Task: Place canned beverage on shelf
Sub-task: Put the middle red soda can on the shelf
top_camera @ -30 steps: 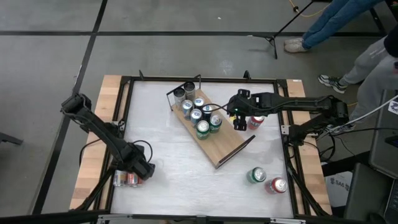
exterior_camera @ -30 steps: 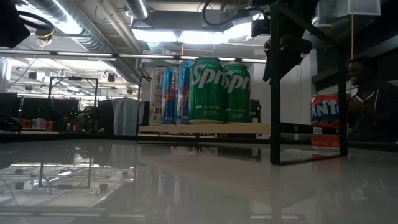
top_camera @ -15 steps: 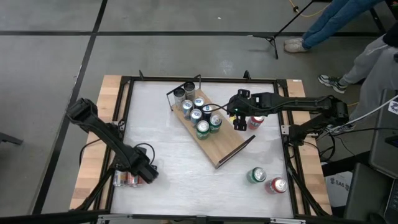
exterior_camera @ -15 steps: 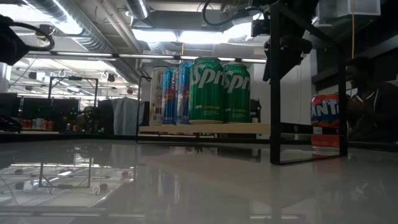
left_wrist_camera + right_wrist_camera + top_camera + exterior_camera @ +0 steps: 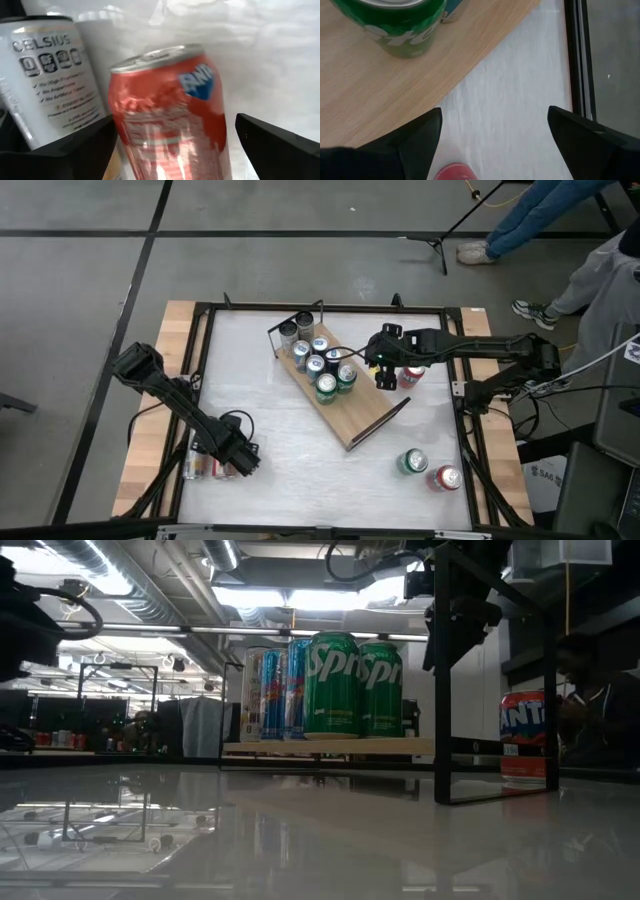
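Note:
The shelf (image 5: pixel 352 402) is a light wooden board lying slantwise on the white table, with several cans (image 5: pixel 320 362) standing at its far end. At the table's near left corner lies an orange-red can (image 5: pixel 170 115), on its side, next to a white Celsius can (image 5: pixel 47 75). My left gripper (image 5: pixel 238 460) points down over the orange-red can, open, one finger on each side of it (image 5: pixel 172 150); I cannot tell whether a finger touches it. My right gripper (image 5: pixel 385 375) hangs open over the shelf's right edge, above a red can (image 5: pixel 410 377) that stands on the table.
A green can (image 5: pixel 411 463) and a red can (image 5: pixel 446 478) stand loose at the near right. Black rails (image 5: pixel 380 423) rise from the shelf's ends. A black frame (image 5: pixel 205 360) edges the table. People's legs (image 5: pixel 560 210) show beyond the far right corner.
My left gripper has sunk toward the cans at the near left corner and shifted a little toward the table's near edge, staying open.

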Tool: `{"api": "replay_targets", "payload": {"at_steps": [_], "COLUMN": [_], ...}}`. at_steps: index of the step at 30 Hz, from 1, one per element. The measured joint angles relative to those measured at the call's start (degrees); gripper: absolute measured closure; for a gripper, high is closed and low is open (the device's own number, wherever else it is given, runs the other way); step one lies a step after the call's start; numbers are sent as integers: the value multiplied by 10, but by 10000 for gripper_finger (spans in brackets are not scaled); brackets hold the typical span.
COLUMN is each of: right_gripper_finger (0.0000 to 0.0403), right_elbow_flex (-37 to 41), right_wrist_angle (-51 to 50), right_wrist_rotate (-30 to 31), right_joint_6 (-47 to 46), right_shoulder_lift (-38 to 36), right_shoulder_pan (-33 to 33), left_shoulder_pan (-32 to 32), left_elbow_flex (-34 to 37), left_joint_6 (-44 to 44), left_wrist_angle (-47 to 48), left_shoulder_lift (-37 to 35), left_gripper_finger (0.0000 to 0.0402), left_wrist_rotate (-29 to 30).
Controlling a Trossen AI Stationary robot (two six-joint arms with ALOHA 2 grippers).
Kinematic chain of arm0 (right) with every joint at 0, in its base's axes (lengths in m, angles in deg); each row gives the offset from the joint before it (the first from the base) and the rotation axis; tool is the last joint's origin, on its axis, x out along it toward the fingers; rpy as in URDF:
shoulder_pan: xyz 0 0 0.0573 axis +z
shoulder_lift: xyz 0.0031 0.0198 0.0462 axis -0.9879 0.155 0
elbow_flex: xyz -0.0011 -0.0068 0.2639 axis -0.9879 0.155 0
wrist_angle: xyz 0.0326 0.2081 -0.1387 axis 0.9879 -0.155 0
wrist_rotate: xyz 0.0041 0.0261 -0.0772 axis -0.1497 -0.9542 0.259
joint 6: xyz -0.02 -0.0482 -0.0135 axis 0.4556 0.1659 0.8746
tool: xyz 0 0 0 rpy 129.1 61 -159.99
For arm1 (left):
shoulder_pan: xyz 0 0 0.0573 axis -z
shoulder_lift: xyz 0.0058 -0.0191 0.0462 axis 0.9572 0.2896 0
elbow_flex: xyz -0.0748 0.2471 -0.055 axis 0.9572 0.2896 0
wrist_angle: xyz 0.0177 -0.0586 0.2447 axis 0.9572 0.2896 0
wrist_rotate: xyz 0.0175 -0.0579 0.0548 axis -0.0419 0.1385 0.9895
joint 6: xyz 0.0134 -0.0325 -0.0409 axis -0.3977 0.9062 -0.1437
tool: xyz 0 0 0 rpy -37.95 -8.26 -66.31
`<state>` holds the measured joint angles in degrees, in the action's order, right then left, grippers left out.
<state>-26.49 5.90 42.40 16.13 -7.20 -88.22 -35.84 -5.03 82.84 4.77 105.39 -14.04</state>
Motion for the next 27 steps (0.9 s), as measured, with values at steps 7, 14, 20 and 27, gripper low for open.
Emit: {"api": "replay_targets", "payload": {"at_steps": [7, 14, 20, 27], "right_gripper_finger": [49, 49, 49, 49], "right_elbow_flex": [0, 0, 0, 0], "right_wrist_angle": [0, 0, 0, -1], "right_wrist_rotate": [0, -1, -4, -4], "right_joint_6": [0, 0, 0, 0], "right_shoulder_lift": [0, 0, 0, 0], "right_shoulder_pan": [0, 0, 0, 0], "left_shoulder_pan": [-21, -48, -67, -84], "left_elbow_flex": [0, 0, 0, 1], "left_joint_6": [-35, -99, -175, -319], "left_wrist_angle": [-24, -61, -128, -236], "left_shoulder_lift": [0, -2, -1, 0], "left_gripper_finger": [69, 134, 135, 135], "left_wrist_rotate": [49, 124, 237, 434]}}
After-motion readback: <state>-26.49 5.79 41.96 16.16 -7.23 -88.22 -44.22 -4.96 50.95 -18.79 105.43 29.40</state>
